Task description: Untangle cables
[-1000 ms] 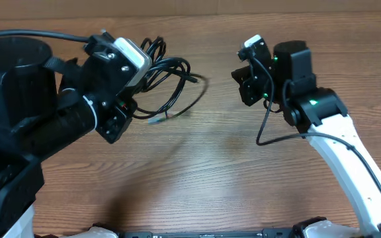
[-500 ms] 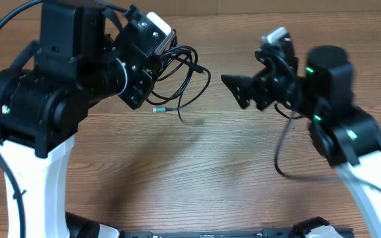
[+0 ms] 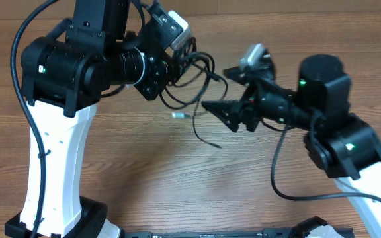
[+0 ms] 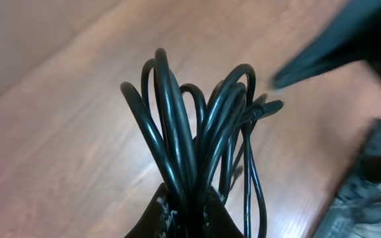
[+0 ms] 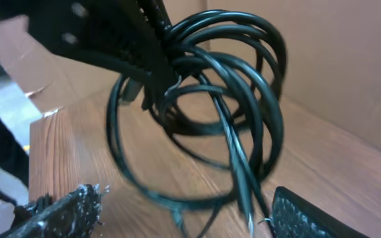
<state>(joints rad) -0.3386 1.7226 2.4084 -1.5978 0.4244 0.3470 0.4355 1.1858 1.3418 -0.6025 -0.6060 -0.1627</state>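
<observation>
The cables [image 3: 196, 80] hang in the air from the tightly closed left gripper [image 3: 170, 66], and their loops fill the space right in front of the right gripper [image 3: 218, 89], whose two jaws stand wide apart. The big black left arm [image 3: 78, 59] blocks the way from the left side. Near the front, the wooden table [image 3: 157, 182] is bare, so a gripper could pass there.

In its own wrist view the left gripper [image 4: 185, 206] is chopped off by the bottom edge, so only the tips are shown. From overhead, the pinch point on the cables [image 3: 197, 66] is covered by that gripper's body. The right gripper [image 3: 214, 88] is smeared into dark blurs in the left wrist view. The cords can't be counted.
</observation>
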